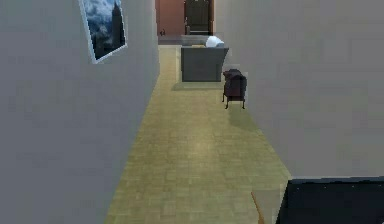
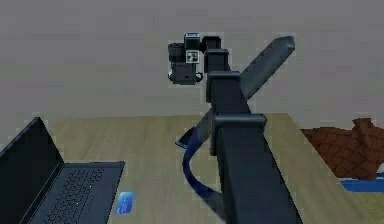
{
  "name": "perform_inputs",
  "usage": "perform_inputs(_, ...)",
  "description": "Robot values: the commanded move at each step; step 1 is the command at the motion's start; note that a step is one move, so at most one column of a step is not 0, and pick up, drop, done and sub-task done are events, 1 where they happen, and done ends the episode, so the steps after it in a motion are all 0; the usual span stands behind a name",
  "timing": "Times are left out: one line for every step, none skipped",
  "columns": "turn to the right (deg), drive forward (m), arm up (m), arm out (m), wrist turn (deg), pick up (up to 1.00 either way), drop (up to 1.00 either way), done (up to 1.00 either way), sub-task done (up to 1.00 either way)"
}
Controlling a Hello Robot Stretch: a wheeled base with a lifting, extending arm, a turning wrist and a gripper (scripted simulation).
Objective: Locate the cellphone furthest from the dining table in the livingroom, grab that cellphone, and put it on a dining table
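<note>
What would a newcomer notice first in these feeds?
The dark arm dominates the arm side view, rising to the gripper against the grey wall. Beneath it a tan table holds an open laptop at the left and a small blue flat thing beside it. The forward view runs down a hallway past a framed picture on its left wall to a small dark chair.

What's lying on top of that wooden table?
On the table: an open dark laptop and a small flat blue thing beside it. The arm covers the middle, hiding part of a blue band.
</note>
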Motion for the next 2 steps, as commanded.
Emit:
perform_inputs(0.0, 0.0, 0.0, -0.08, 0.0, 0.0, 0.0, 0.0, 0.0)
perform_inputs(0.0, 0.0, 0.0, 0.0, 0.0, 0.0, 0.0, 1.0, 0.0)
